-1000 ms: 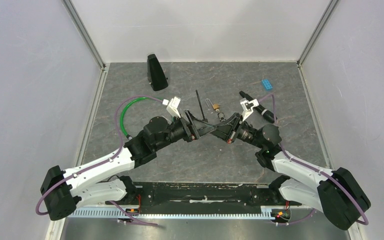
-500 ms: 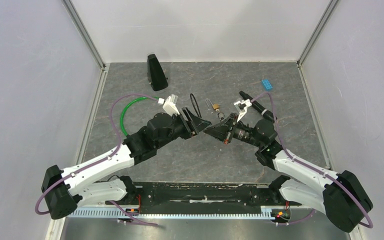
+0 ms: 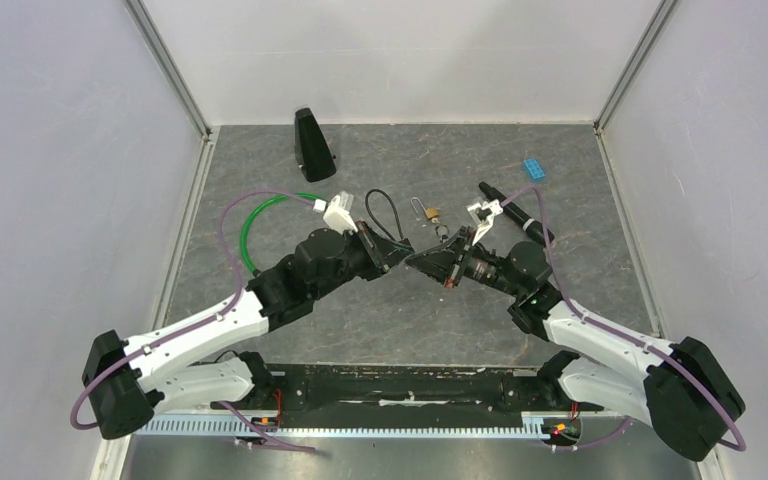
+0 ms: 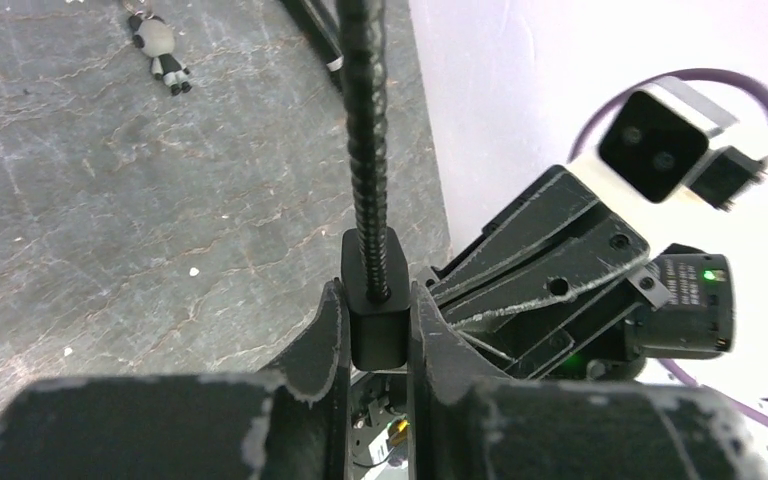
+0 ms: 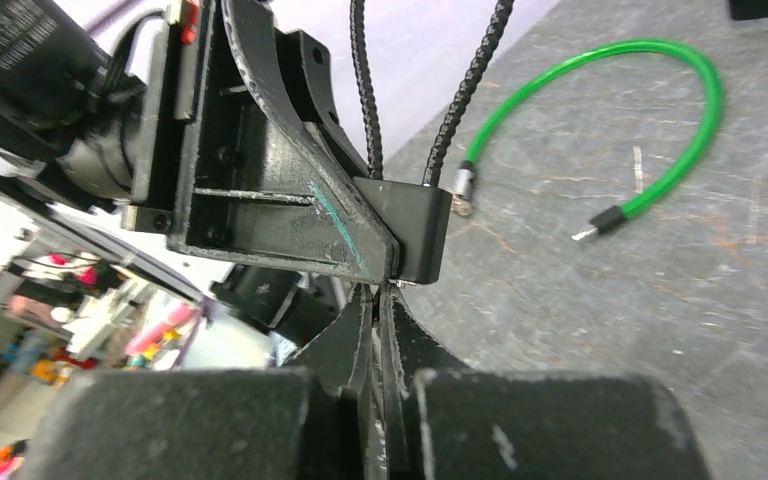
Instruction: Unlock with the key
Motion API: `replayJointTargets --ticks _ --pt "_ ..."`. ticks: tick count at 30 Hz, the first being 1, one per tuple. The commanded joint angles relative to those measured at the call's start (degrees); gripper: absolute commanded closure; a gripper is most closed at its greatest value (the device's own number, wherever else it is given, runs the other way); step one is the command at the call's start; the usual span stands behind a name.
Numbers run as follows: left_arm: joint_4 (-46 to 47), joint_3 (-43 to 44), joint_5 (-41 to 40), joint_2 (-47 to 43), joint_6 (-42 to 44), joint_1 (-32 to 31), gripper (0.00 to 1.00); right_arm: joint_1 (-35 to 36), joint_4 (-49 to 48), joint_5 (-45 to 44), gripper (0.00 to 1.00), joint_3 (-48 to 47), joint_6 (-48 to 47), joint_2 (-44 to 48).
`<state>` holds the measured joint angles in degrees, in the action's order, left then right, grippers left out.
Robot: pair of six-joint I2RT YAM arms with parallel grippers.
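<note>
A black cable lock (image 3: 384, 208) is held over the middle of the table (image 3: 440, 330), at the point where the two arms meet. It is made up of a ribbed black cable (image 4: 364, 140), bent into a loop, and a squared black lock body (image 4: 376, 315). In the right wrist view both cable ends are seen to run into the body.

The left gripper (image 4: 377, 296) is closed narrowly on the lock body, which is pressed between its two fingers (image 4: 330, 330) with the cable rising from the top. The right gripper (image 5: 380, 300) is set tip-first against the lower edge of the lock body, its jaws brought fully together. A small bright speck is seen where the tips meet the body; whether a key is pinched there cannot be made out.

A green cable (image 5: 660, 188) is laid in a curve on the table to the left of the left arm. A small brass padlock (image 3: 428, 213) and a panda charm (image 4: 165, 55) are seen just beyond the grippers. A black pen (image 3: 515, 212), a blue brick (image 3: 532, 168) and a black wedge (image 3: 312, 145) are spread farther back.
</note>
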<state>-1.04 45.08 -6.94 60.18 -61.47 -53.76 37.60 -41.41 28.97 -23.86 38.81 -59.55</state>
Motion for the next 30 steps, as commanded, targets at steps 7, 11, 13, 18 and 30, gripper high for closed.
replayJointTargets --ticks 7,11,13,18,30 --pt "27.11 -11.65 3.5 -6.82 -2.55 -0.21 0.98 -0.34 -30.94 2.7 1.0 5.78 21.39 -4.61" --pt "35.42 -14.61 4.7 -7.57 -2.69 -0.21 0.98 -0.28 -36.79 2.66 1.0 7.29 26.95 -6.51" --pt "38.25 -15.7 4.85 -7.8 -2.69 -0.18 0.98 -0.34 -38.37 2.6 1.0 7.79 28.95 -7.18" --pt "41.27 -16.36 5.03 -7.8 -2.73 -0.22 0.98 -0.34 -41.64 1.98 1.0 9.29 32.21 -8.12" --pt "32.0 -16.47 3.7 -12.73 -0.58 1.0 0.98 -5.51 -30.75 3.94 0.49 10.71 24.73 -0.71"
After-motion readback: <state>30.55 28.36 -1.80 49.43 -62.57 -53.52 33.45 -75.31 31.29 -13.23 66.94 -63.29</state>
